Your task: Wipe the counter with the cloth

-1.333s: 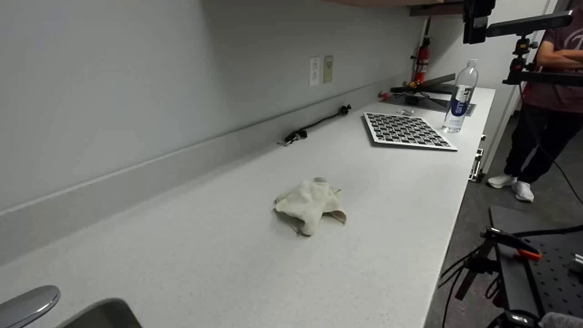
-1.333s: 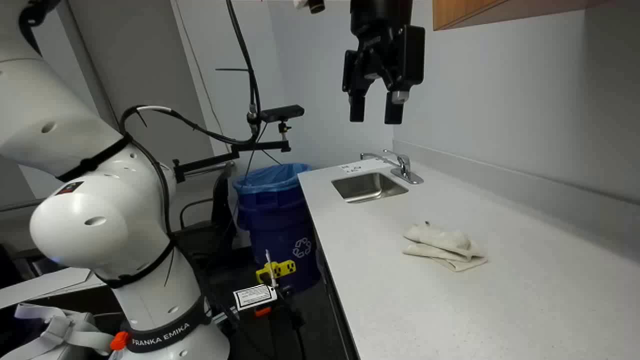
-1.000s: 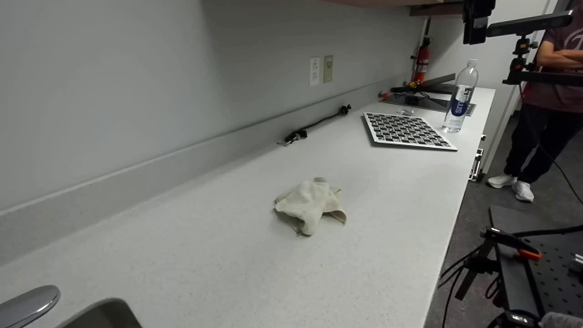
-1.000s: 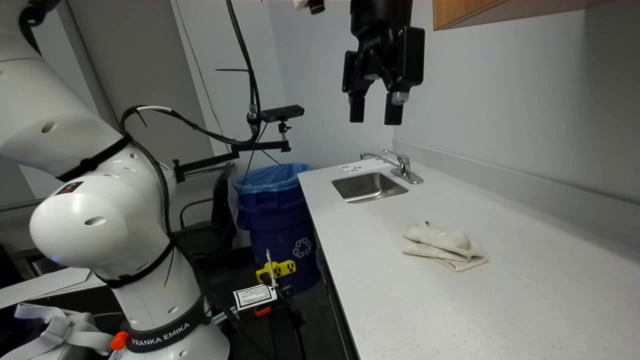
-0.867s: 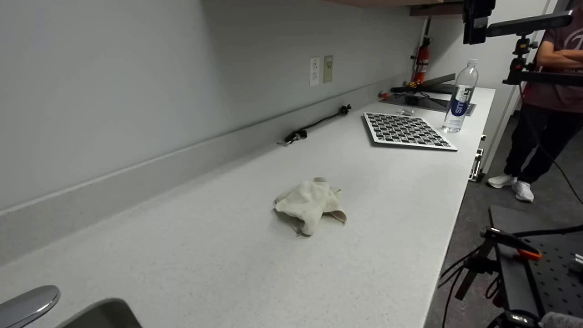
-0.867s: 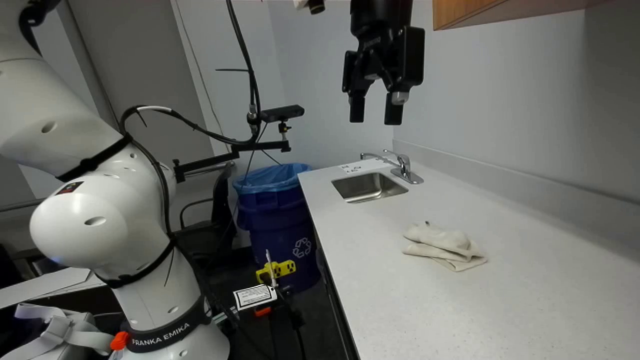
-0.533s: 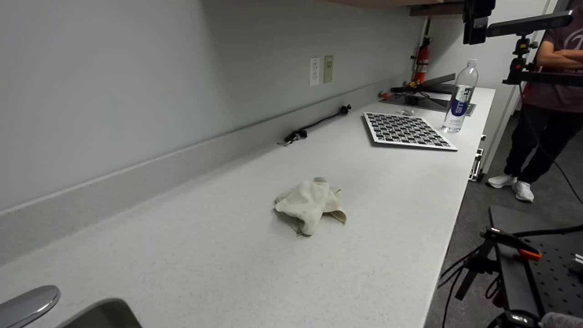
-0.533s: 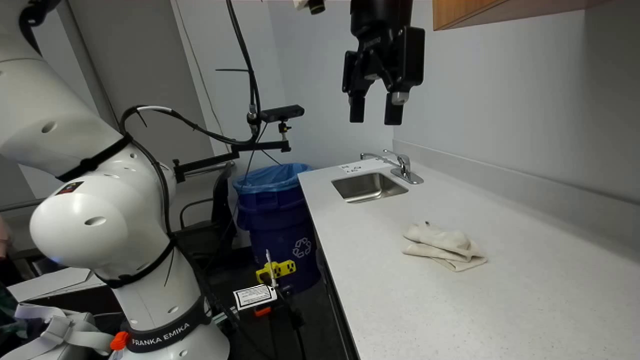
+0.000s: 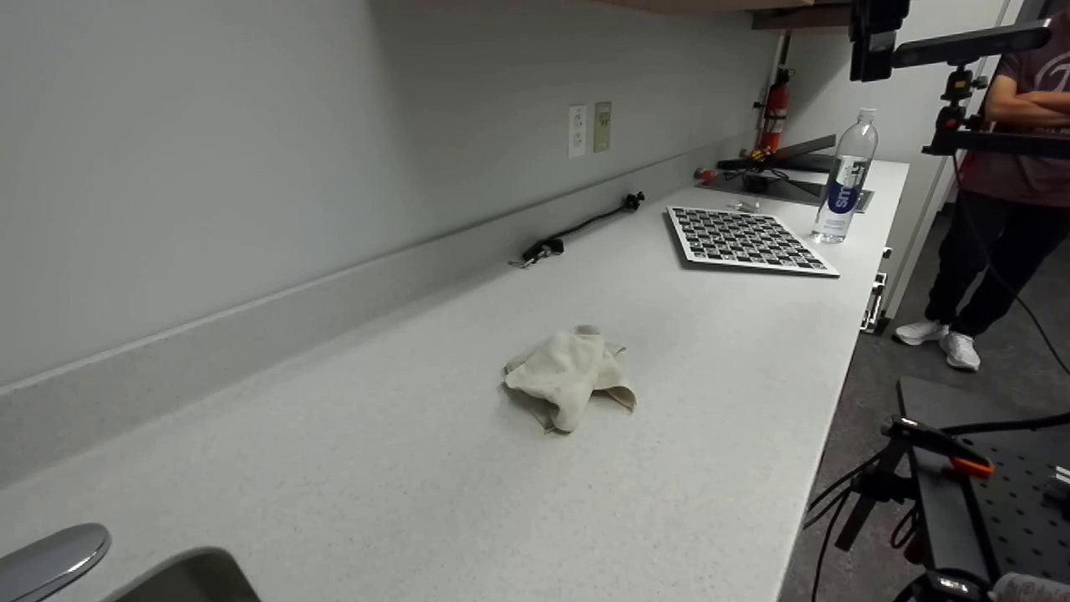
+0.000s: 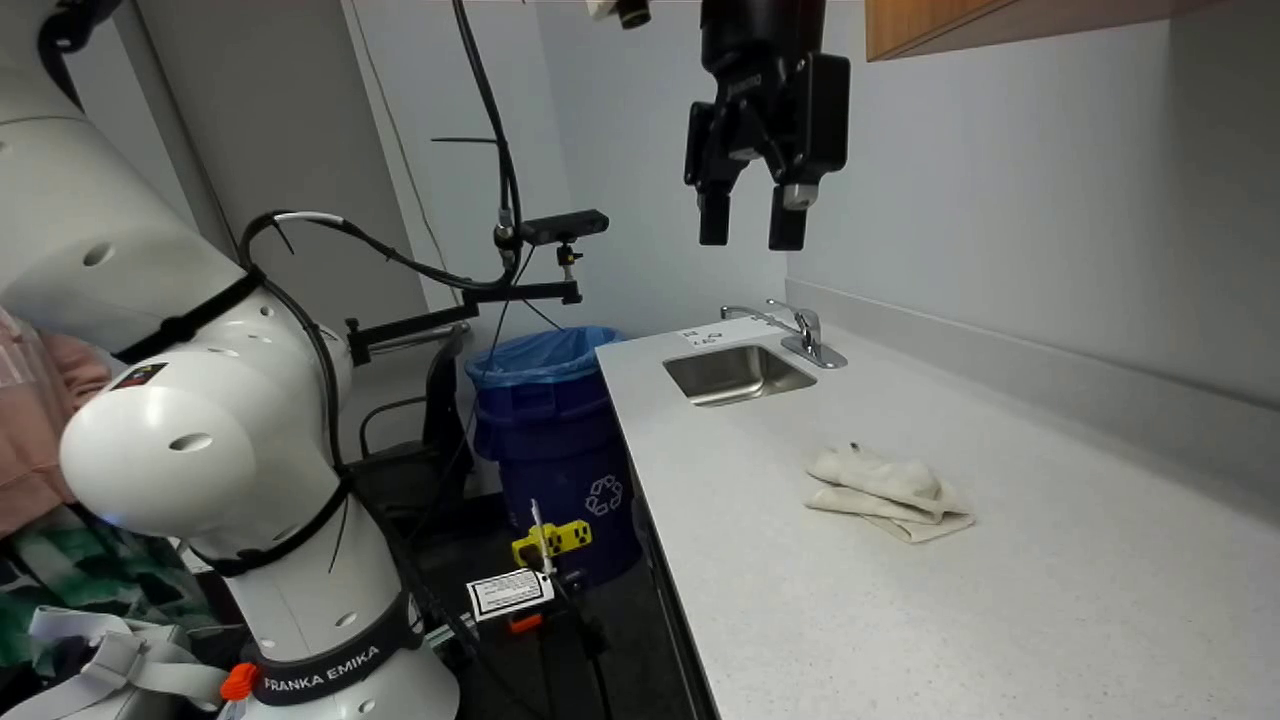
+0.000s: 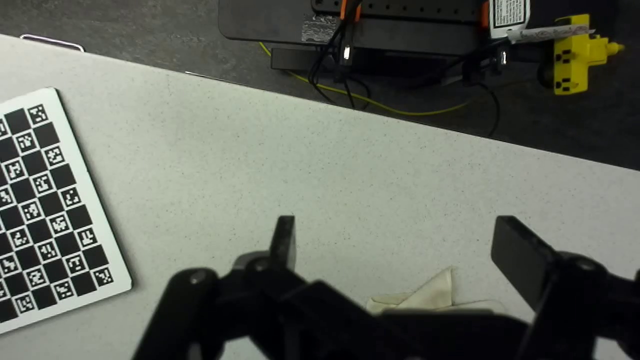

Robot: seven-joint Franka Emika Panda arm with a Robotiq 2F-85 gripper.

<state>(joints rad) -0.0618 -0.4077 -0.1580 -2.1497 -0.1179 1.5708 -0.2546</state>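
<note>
Near the top of an exterior view, the black Robotiq gripper (image 10: 750,242) hangs above the off-white counter (image 10: 900,640), its jaws pointing down, spread wide and holding nothing. The cream cloth (image 10: 885,490) lies crumpled and folded on the counter, right of centre and lower in the frame, well apart from the gripper. Beyond it, nearer the middle, I can see the steel sink (image 10: 740,372) and its chrome faucet (image 10: 808,338). The white Franka Panda arm (image 10: 210,440) fills the left side, and someone in a pink top (image 10: 40,430) shows behind it. In an exterior view, the cloth sits near the centre, with the checkered marker board (image 9: 740,238) at upper right and a clear plastic bottle (image 9: 846,180) upright just beside it. A person in a maroon shirt (image 9: 1028,171) stands at the right edge, arms folded. In the wrist view the cloth shows at the bottom, right of centre, partly hidden by the gripper.
</note>
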